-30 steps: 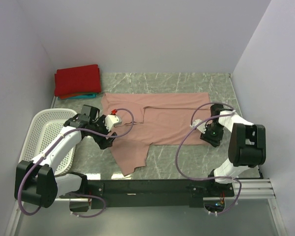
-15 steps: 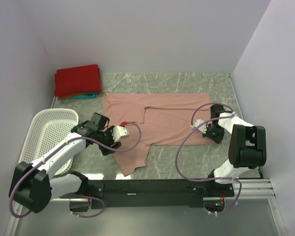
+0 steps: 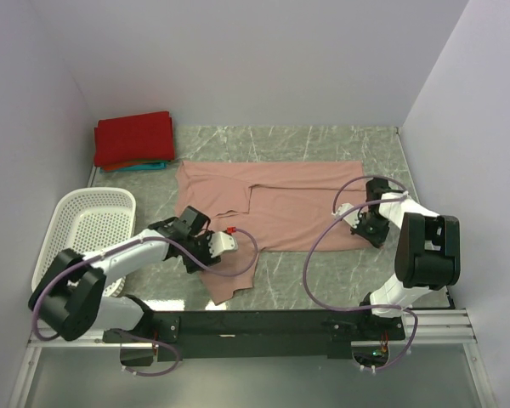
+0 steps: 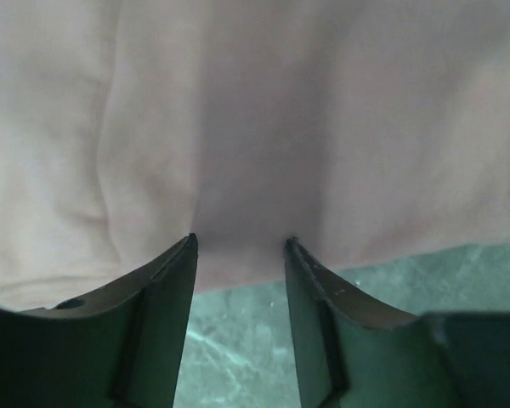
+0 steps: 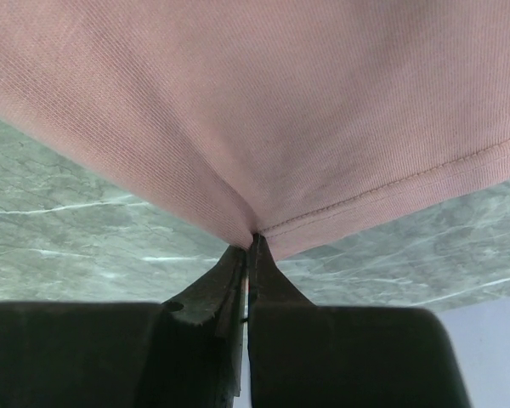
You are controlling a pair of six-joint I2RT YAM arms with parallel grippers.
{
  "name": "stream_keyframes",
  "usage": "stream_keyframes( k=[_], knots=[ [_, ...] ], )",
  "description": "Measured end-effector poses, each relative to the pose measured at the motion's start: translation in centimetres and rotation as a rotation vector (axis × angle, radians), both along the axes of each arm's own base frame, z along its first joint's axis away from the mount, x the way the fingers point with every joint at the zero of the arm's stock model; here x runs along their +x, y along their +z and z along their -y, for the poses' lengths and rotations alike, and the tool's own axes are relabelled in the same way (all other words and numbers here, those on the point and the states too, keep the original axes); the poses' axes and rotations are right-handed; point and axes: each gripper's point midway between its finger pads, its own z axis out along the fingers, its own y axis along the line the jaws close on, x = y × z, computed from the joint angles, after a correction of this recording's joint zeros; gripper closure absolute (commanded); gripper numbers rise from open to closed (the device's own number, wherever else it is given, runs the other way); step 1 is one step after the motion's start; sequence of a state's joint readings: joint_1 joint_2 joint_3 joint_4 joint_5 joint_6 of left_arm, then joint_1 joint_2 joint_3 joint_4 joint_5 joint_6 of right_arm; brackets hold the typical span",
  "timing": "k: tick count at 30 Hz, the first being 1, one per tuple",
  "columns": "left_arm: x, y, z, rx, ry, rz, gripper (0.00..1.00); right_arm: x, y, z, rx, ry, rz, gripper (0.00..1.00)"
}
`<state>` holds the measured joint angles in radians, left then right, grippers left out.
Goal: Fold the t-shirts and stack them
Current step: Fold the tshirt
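The table [image 3: 323, 140] carried the pink t-shirt [image 3: 289, 200] spread flat, its long axis running left to right across the middle. One flap trailed toward the near edge on the left side. In the far left corner, well apart from it, a red t-shirt [image 3: 134, 138] lay folded on a teal one [image 3: 149, 167], and a white basket [image 3: 85, 225] sat near the left arm.

The pink cloth lay ahead of both hands, away from the arm bases. The right hand [image 5: 253, 242] sat at the shirt's near right corner, pressed together and pinching the stitched hem. The left hand [image 4: 240, 242] sat at the near left edge by the flap. Its fingers [image 4: 166, 276] were spread, with the cloth edge between the tips and not yet clamped. With one hand at each end of the near edge, the coming fold probably depended on the left hand closing first.
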<state>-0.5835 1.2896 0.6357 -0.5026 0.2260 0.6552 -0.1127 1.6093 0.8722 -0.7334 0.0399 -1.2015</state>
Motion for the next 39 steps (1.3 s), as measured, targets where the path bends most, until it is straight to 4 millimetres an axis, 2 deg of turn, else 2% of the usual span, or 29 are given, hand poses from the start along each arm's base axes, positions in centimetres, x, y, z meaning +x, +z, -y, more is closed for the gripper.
stream_keyframes(
  k=[3,4,6,7,9,11,15,19,26,29,34,39],
  knots=[
    [0.3,-0.7,0.3,0.015,-0.02,0.003,0.56,0.1,0.1,0.0,0.006,-0.01,-0.001,1.0],
    [0.4,-0.7,0.4,0.015,-0.024,0.006,0.65,0.1,0.1,0.1,0.008,-0.012,-0.002,1.0],
    [0.5,-0.8,0.5,0.016,-0.033,0.01,0.75,0.1,0.1,0.1,0.012,-0.015,-0.004,1.0],
    [0.4,-0.8,0.5,0.017,-0.04,0.01,0.83,0.1,0.1,0.1,0.015,-0.016,-0.004,1.0],
    [0.2,-0.7,0.5,0.023,-0.056,0.004,0.94,0.1,0.1,0.1,0.021,-0.018,-0.003,1.0],
    [-0.2,-0.7,0.2,0.035,-0.058,-0.014,0.99,0.1,0.2,0.2,0.027,-0.017,-0.005,1.0],
    [-2.0,-0.2,-0.6,0.059,-0.066,-0.088,0.99,-0.3,0.4,0.3,0.035,-0.008,-0.014,1.0],
    [-3.5,1.7,-0.6,0.03,-0.082,-0.125,0.99,-0.9,1.4,0.4,0.054,-0.004,-0.007,1.0],
    [-4.5,4.2,-1.0,-0.005,-0.08,-0.176,1.0,-2.4,2.7,0.6,0.082,0.009,-0.032,1.0],
    [-3.5,5.5,-1.3,-0.021,-0.051,-0.199,0.99,-2.0,3.5,0.5,0.092,0.018,-0.042,1.0],
    [0.4,7.6,-1.3,-0.058,0.003,-0.206,1.0,1.3,4.9,0.9,0.101,0.021,-0.011,1.0],
    [4.4,8.4,-0.9,-0.072,0.033,-0.21,0.99,3.8,5.1,1.3,0.11,0.021,-0.02,1.0]
  ],
)
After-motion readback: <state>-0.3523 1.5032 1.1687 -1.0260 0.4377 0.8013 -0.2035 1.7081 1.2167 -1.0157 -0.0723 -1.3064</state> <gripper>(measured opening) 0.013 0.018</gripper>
